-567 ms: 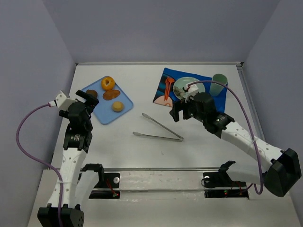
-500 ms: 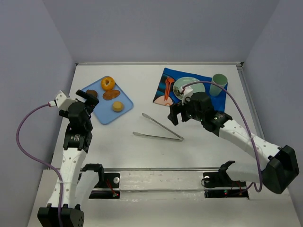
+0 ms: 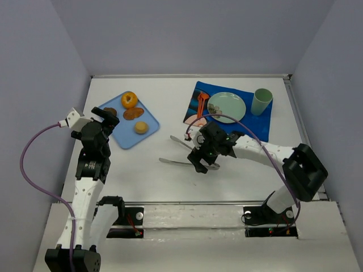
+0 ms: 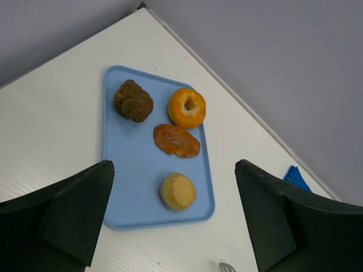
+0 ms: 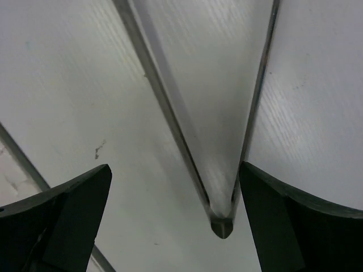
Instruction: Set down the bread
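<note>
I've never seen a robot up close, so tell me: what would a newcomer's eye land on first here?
The light blue tray on the left stands out, carrying an orange ring-shaped bagel, a brown croissant, a flat reddish pastry and a small round bun. In the middle, the right gripper hangs open over the hinge end of silver metal tongs.

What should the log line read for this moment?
right pincer: open, over tongs hinge | left pincer: open, above blue tray | tongs: lying flat | bread: four pieces there, none gripped
</note>
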Tool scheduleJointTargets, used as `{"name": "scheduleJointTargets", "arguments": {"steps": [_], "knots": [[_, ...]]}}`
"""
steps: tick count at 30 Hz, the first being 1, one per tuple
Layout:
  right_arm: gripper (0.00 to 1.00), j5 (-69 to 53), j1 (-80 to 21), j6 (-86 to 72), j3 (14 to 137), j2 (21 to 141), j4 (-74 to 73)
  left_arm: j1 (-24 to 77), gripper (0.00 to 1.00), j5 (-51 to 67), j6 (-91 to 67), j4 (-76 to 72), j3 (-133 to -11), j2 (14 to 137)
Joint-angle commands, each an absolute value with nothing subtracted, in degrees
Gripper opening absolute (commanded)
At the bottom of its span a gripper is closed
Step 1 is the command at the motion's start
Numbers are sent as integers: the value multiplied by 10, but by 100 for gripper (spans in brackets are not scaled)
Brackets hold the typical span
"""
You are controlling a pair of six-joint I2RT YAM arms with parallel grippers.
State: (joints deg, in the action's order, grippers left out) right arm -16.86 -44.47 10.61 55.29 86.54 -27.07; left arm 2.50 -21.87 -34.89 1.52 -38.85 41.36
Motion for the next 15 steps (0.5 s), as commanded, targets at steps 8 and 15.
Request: {"name": "scheduleJointTargets", "arguments": {"steps": [8,15], "knots": [[100,-51,-447,151,641,990,-251,23,99,-221,-339,-15,-384,402],[100,-102,-447,175,647,1041,-222,23,99,-233,-338,-3,-395,420]]}}
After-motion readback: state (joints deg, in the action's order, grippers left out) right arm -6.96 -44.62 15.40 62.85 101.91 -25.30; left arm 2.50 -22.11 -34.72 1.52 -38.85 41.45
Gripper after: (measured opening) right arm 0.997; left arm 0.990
